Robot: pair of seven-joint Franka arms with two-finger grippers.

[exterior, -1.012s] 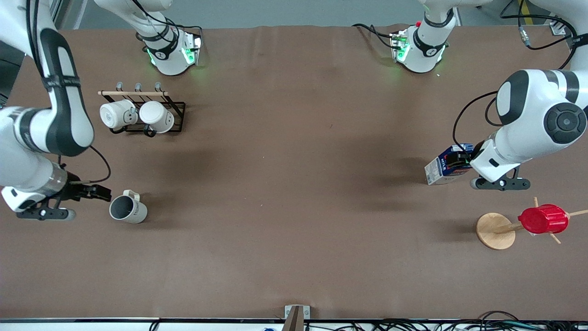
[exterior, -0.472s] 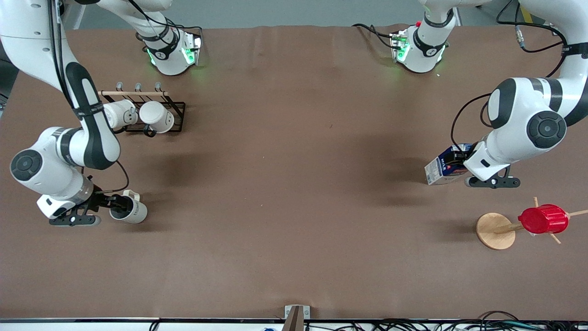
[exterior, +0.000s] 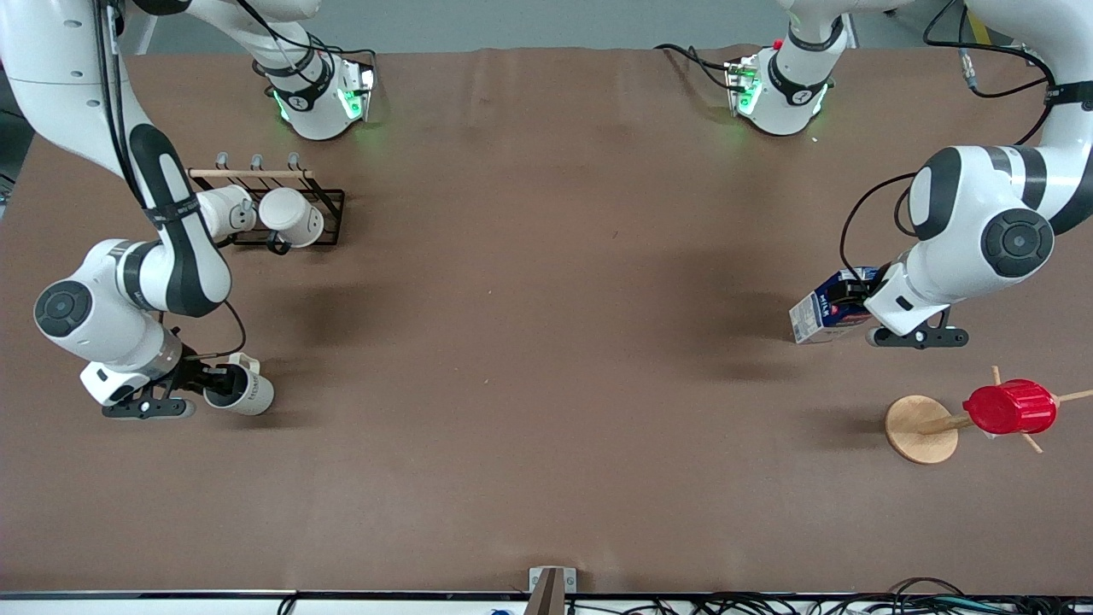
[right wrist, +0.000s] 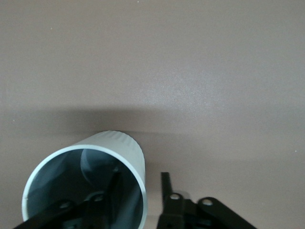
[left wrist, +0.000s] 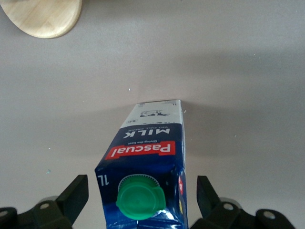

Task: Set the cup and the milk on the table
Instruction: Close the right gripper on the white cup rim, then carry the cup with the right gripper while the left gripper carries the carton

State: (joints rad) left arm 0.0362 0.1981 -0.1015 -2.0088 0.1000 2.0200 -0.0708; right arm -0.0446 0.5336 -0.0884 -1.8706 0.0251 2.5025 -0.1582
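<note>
Both arms engaged. Right gripper straddles the cup wall, jaws apart, for a rim pinch; left gripper brackets the standing milk, unclosed, on the table.

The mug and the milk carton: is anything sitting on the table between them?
No. In the front view only bare table lies between the cup and the milk.
</note>
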